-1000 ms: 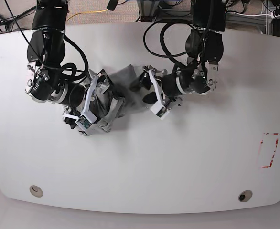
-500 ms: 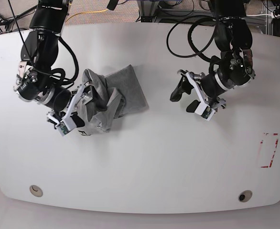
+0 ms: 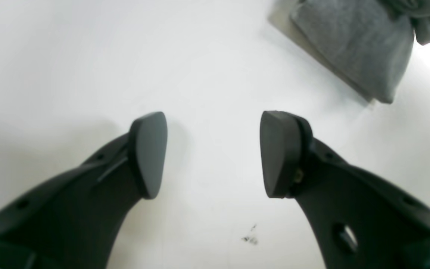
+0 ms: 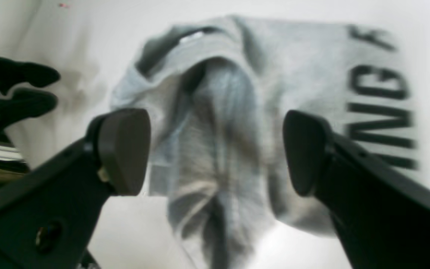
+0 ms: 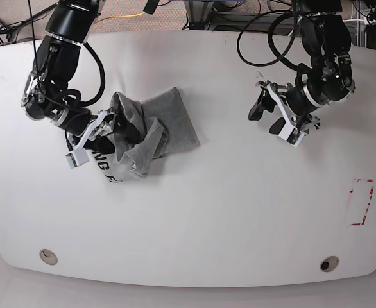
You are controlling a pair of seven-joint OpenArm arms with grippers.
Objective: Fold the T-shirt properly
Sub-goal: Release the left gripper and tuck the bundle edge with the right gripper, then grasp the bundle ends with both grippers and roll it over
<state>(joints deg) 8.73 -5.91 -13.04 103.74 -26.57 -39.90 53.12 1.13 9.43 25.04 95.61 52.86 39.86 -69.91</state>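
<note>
Left gripper (image 5: pixel 268 119) (image 5: pixel 108 128) backed off, right still over the shirt — T-shirt (image 5: pixel 149 131) lies bunched, released.

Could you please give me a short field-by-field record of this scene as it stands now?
cloth: heather-grey soft cotton T-shirt, partly folded, bunched on one side
print: black block lettering, near one edge
surface: white table
left end effector: open, empty, over bare table, apart from the shirt
right end effector: open, holding nothing, pointed at the bunched part of the shirt
fold state: not finished; cloth rumpled
</note>
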